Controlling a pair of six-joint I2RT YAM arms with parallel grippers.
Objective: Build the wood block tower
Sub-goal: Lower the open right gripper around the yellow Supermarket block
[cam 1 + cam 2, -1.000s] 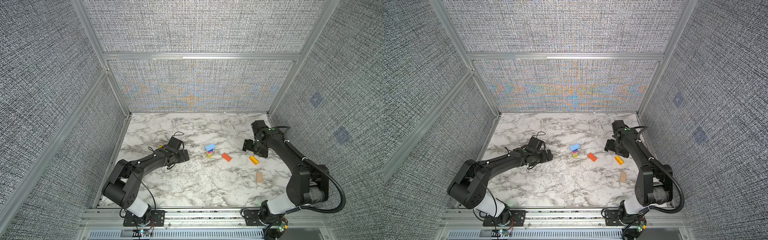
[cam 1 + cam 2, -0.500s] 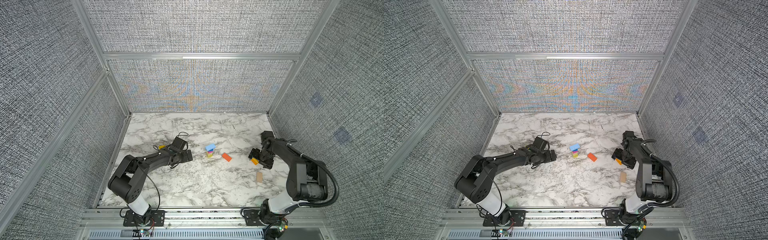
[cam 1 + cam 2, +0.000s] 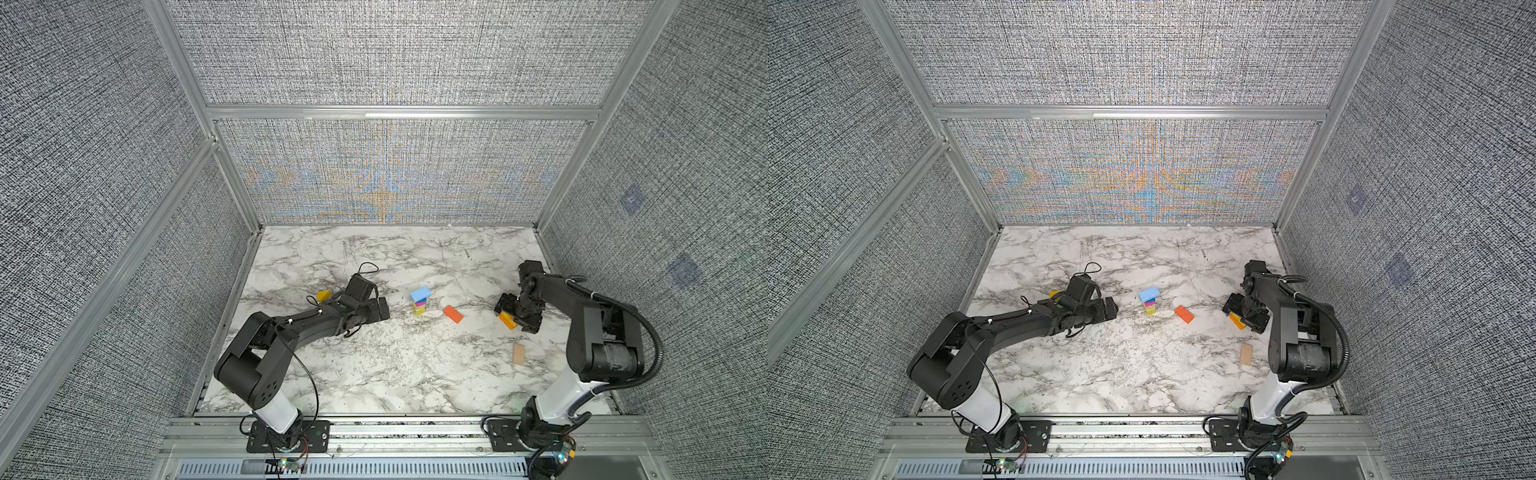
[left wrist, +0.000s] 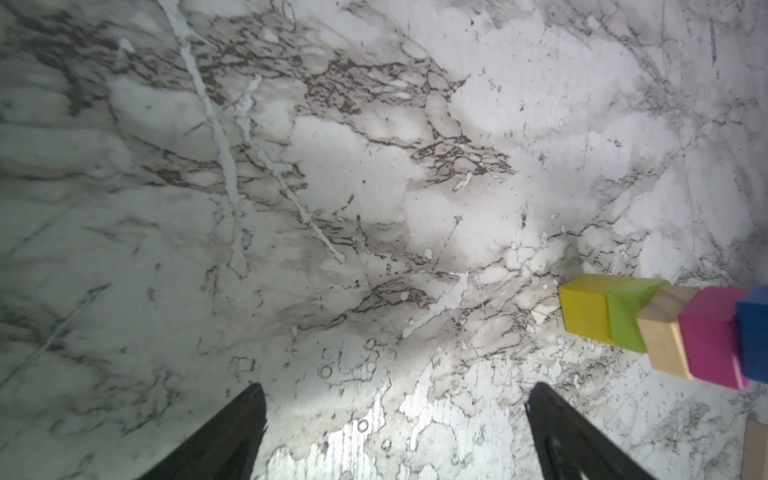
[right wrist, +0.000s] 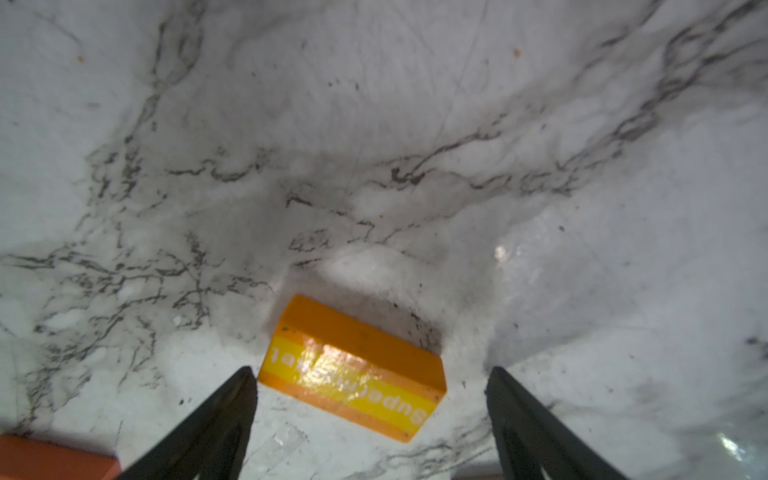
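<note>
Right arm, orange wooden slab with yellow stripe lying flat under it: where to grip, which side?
From above: the orange wooden slab with yellow stripe lies flat on the marble tabletop, leaving only its thin side faces free. Pinch the two long edges at mid-length. The open right gripper straddles it roughly lengthwise, askew, so probably turn the wrist first.

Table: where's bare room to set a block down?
Free: front centre, between left arm and plain plank; back strip along the rear wall. Crowded: middle band, with tower, red-orange slab, and yellow-striped orange block between the open right jaws.
</note>
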